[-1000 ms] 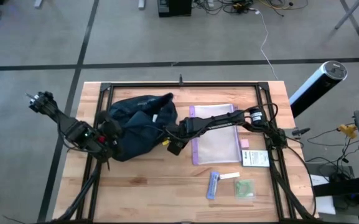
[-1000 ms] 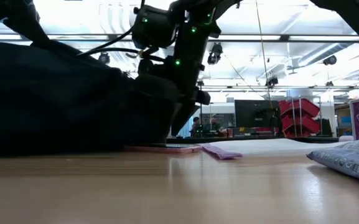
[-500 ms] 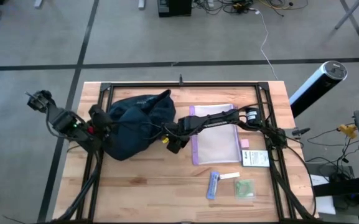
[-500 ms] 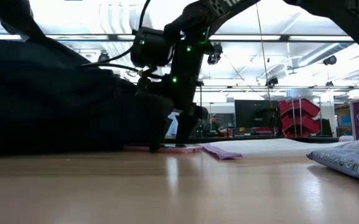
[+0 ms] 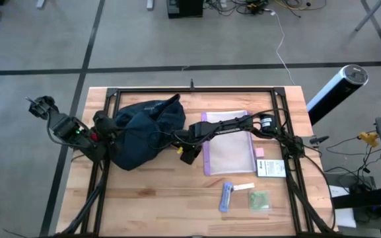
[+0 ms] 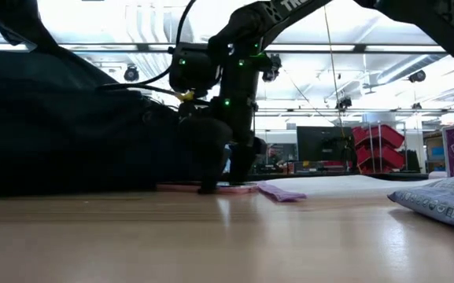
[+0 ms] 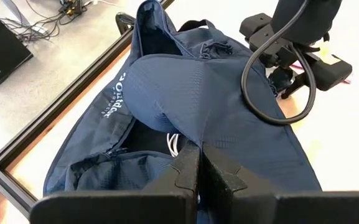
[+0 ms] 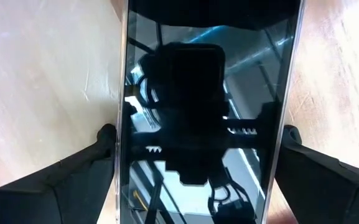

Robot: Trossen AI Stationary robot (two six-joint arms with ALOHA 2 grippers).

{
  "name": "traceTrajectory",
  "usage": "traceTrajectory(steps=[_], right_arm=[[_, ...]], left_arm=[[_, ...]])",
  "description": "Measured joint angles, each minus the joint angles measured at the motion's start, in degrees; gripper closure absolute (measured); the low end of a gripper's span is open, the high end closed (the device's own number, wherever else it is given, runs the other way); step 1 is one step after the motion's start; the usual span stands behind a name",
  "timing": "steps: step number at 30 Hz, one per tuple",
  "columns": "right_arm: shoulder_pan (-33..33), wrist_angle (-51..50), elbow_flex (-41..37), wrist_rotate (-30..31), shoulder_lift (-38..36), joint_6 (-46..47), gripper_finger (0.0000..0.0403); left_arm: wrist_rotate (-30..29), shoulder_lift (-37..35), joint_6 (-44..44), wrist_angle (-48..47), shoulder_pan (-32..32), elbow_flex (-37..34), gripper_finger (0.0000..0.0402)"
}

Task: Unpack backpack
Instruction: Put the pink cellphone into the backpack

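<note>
The dark navy backpack [image 5: 144, 129] lies on the table's left half, its white logo [image 7: 114, 93] showing in the left wrist view. At its left side is my left gripper [image 5: 103, 127], shut on its fabric. By the backpack's right side my right gripper [image 5: 189, 154] points straight down, open. Its fingers stand on either side of a flat phone [image 8: 201, 124] with a dark glossy screen. The phone lies flat on the wood [image 6: 211, 187]. I cannot tell whether the fingers touch its edges. My left gripper pinches navy fabric [image 7: 219, 140] between its two shut fingers, beside the dark opening where a white cord [image 7: 173, 144] shows. The fingers themselves hide the exact spot. They come from the table's left side, slanting down. The backpack rests on the table.
A clear purple-edged zip pouch [image 5: 226, 149] lies right of the right gripper. Beyond it are a white card [image 5: 271, 168], a small purple item [image 5: 226, 196] and a green packet [image 5: 259, 200]. Black frame rails [image 5: 190, 90] run along the table's edges.
My left gripper has drawn back toward the table's left edge, still shut, and the backpack's left side has shifted with it. My right gripper has come down over the phone and opened its fingers. The phone has stayed flat on the table.
</note>
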Motion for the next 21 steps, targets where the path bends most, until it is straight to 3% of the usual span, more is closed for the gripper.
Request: traceTrajectory(steps=[5, 21], right_arm=[[0.0, 0.0, -0.1, -0.2, 0.0, 0.0, 0.0066], [0.1, -1.3, 2.3, -0.5, -0.2, -0.6, 0.0066]], left_arm=[[-0.1, 0.0, 0.0, 0.0, 0.0, -0.3, 0.0402], [-0.1, 0.1, 0.0, 0.0, 0.0, -0.3, 0.0402]])
